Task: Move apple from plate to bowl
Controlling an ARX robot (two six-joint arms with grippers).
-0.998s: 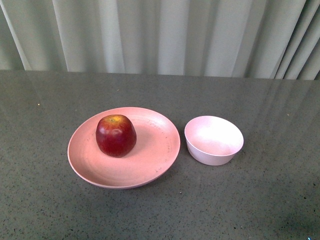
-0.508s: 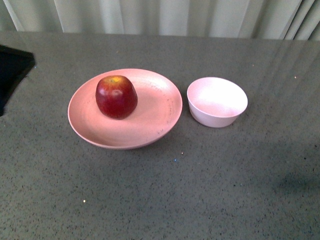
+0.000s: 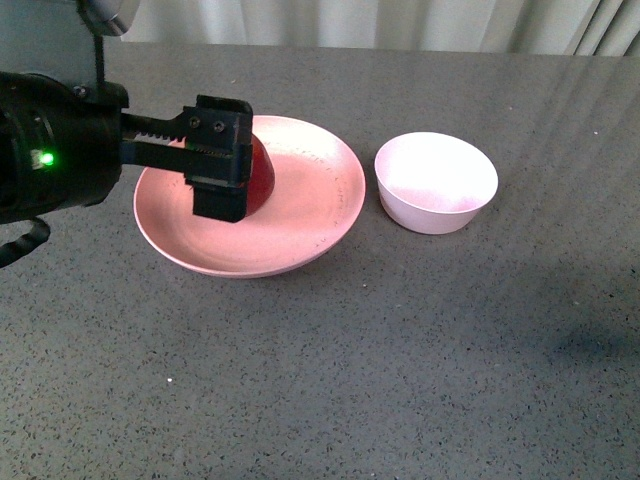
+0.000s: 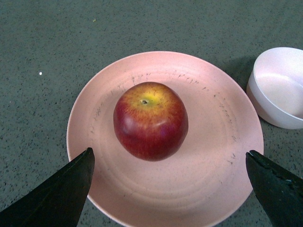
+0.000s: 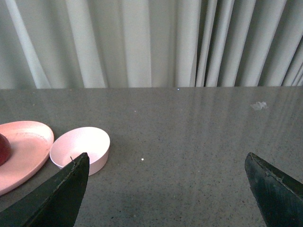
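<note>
The grey speckled table (image 3: pixel 400 380) lies bare nearest the front camera. Beyond it, the plate (image 3: pixel 300 230) carries the apple (image 4: pixel 150 120), which sits a little toward 10 o'clock of the plate's middle, stem dimple up.

Half a second ago the left arm was only a dark shape at the frame's 9 o'clock edge. Now it reaches in from that side, and the left gripper (image 3: pixel 222 170) hangs over the plate, hiding most of the apple from the front. In the left wrist view its jaws are spread wide, one finger to each side of the apple and clear of it.

The bowl (image 3: pixel 436 185) stands just beside the plate at its 3 o'clock, as before.

The right gripper (image 5: pixel 166 156) shows only in its own wrist view, jaws wide apart over open table, with nothing between them. At the far edge hangs a pale pleated curtain (image 5: pixel 142 42).
</note>
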